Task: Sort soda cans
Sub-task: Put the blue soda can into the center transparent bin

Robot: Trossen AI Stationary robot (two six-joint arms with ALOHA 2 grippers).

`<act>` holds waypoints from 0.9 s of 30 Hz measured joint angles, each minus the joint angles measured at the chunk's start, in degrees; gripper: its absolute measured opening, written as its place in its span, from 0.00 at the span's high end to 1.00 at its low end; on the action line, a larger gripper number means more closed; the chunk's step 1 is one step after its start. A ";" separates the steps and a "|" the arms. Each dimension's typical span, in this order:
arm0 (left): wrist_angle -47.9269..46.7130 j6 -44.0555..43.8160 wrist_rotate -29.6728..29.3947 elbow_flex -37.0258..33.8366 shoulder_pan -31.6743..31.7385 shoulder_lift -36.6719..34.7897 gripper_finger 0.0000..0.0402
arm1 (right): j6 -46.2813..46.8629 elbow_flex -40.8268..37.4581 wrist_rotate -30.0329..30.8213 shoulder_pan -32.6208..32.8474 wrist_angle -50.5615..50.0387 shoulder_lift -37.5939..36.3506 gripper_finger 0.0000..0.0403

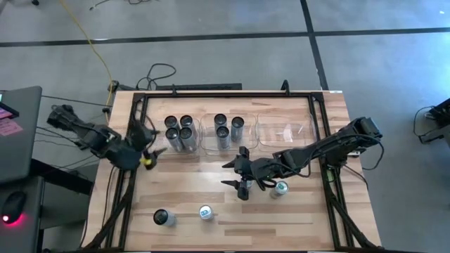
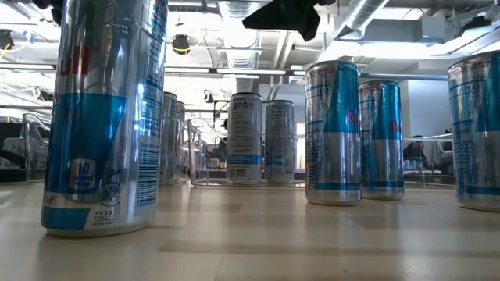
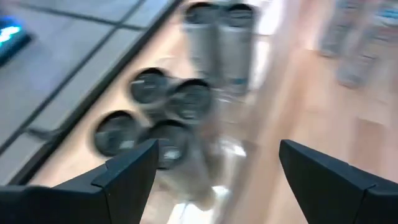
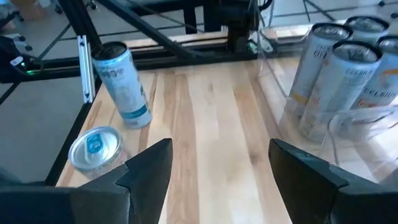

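Four dark-topped cans (image 1: 179, 131) stand in the left clear bin and three (image 1: 228, 128) in the middle bin. Loose cans stand upright on the table: a dark-topped one (image 1: 164, 217), a light-topped one (image 1: 205, 212) beside it, and a light-topped one (image 1: 280, 187) by my right arm. My left gripper (image 1: 159, 150) is open and empty beside the left bin, facing its cans (image 3: 155, 118). My right gripper (image 1: 232, 175) is open and empty over the table's middle, in front of the middle bin. It faces left across the table.
The right clear bin (image 1: 285, 130) holds no cans. A black frame (image 1: 137, 140) runs round the table's edges. Bare wood lies between the bins and the near edge. In the low view, loose cans (image 2: 101, 117) (image 2: 334, 133) stand close in front of the bins (image 2: 246, 139).
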 joint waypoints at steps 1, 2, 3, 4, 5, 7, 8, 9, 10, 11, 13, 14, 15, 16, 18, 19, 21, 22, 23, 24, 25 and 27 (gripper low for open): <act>0.68 -0.58 0.01 -0.12 -2.24 0.25 0.19 | 0.87 0.00 0.02 0.23 -0.31 0.00 0.29; 1.36 -1.56 -0.04 -0.18 -4.57 0.75 0.19 | 1.67 0.00 0.07 0.38 -0.43 0.00 0.29; 1.93 -2.56 -0.02 -0.37 -6.99 1.20 0.19 | 2.29 0.00 0.17 0.73 -0.48 0.00 0.29; 2.24 -3.48 0.00 -0.52 -9.42 1.76 0.19 | 2.67 0.00 0.60 1.08 -0.51 0.00 0.29; 2.56 -4.47 0.01 -0.57 -11.96 2.42 0.19 | 3.07 0.00 1.16 1.46 -0.53 0.00 0.29; 3.82 -6.04 -0.01 -0.57 -16.74 3.82 0.19 | 3.38 0.00 1.70 2.15 -0.53 0.00 0.29; 4.07 -6.71 -0.01 -0.57 -19.02 4.64 0.19 | 3.41 0.00 1.70 2.35 -0.48 0.00 0.29; 4.13 -7.63 0.01 -0.57 -21.03 5.49 0.19 | 3.44 0.00 1.70 2.61 -0.40 0.00 0.29; 4.22 -8.63 -0.01 -0.57 -23.01 6.42 0.19 | 3.44 0.00 1.70 2.76 -0.40 0.00 0.29; 4.34 -9.62 -0.01 -0.57 -24.71 7.35 0.19 | 3.44 0.00 1.70 2.94 -0.42 0.00 0.29; 4.62 -11.65 0.00 -0.57 -27.85 9.10 0.19 | 3.54 0.00 1.72 2.88 -0.52 0.00 0.29; 4.73 -12.76 -0.01 -0.57 -29.34 9.89 0.19 | 3.88 0.00 1.76 2.84 -0.57 0.00 0.29; 4.87 -13.86 0.07 -0.56 -30.75 10.60 0.19 | 4.27 0.00 1.78 2.81 -0.58 0.00 0.29; 4.92 -14.96 0.51 -0.43 -31.99 11.20 0.19 | 4.42 0.00 1.81 2.80 -0.58 0.00 0.29; 4.89 -17.09 2.39 0.43 -33.66 12.16 0.19 | 4.38 0.00 1.77 2.76 -0.58 0.00 0.29; 5.06 -18.31 3.24 0.89 -34.20 12.62 0.19 | 4.38 0.00 1.75 2.78 -0.58 0.00 0.29; 5.19 -20.46 4.90 1.61 -34.97 13.79 0.19 | 4.46 0.00 1.73 2.83 -0.58 0.00 0.29; 5.51 -21.10 5.24 1.83 -35.20 14.55 0.19 | 4.85 0.00 1.72 2.83 -0.58 0.00 0.29; 6.13 -21.46 5.47 1.97 -35.39 15.40 0.19 | 5.27 0.00 1.70 2.85 -0.58 0.00 0.29; 7.11 -21.50 5.81 2.06 -35.47 16.28 0.19 | 5.53 0.00 1.70 2.85 -0.58 0.00 0.29; 8.15 -21.52 6.42 2.17 -35.51 17.26 0.19 | 5.72 0.00 1.69 2.85 -0.58 0.00 0.29; 10.92 -21.52 8.21 2.27 -35.51 19.19 0.19 | 5.78 0.00 1.69 2.85 -0.58 0.00 0.29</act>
